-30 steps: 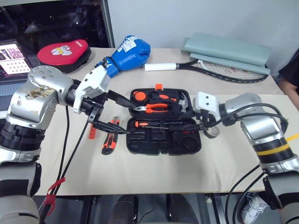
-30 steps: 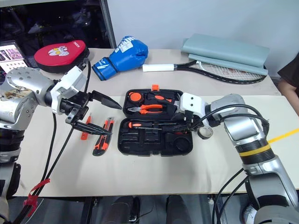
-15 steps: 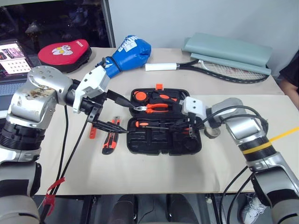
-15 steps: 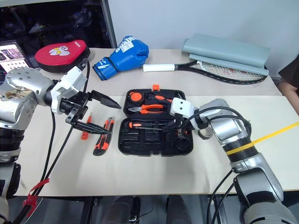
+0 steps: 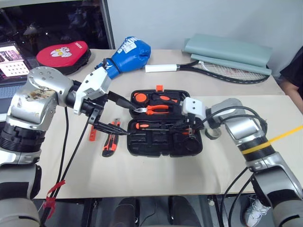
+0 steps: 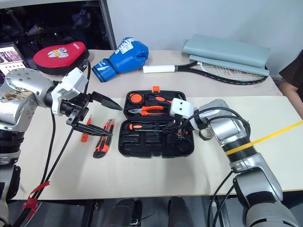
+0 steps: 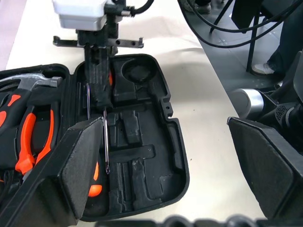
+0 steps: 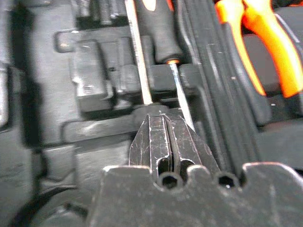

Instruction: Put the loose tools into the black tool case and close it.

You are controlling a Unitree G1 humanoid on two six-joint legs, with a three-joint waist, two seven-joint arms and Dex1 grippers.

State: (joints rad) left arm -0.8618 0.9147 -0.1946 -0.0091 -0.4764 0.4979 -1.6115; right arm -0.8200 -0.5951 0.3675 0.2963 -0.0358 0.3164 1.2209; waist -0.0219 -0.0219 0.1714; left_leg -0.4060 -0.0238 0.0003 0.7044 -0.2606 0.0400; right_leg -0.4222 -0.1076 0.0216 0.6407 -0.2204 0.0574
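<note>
The black tool case (image 5: 142, 147) lies open in the middle of the table. Orange-handled pliers (image 5: 157, 109) sit in its back half. In the front half lies an orange-and-black screwdriver (image 5: 146, 126), and two steel shafts (image 8: 182, 97) run side by side there. My right gripper (image 8: 168, 138) is shut, its tips over those shafts, with nothing seen between the fingers. My left gripper (image 5: 133, 122) hangs wide open above the case's left edge. On the table left of the case lie the utility knife (image 5: 109, 145) and the red tester screwdriver (image 5: 93, 135). The tape roll (image 5: 211, 135) is partly hidden behind my right wrist.
Along the back of the table lie a blue boxing glove (image 5: 130, 49), a red punch pad (image 5: 64, 52), a tennis racket (image 5: 222, 71) and a folded grey-green mat (image 5: 229, 49). A lit screen (image 5: 12, 59) stands at far left. A person's arm (image 5: 294, 75) shows at the right edge.
My right gripper, now shut, has moved left from the case's right edge to above the screwdriver shafts in the front half. The left arm has stayed where it was.
</note>
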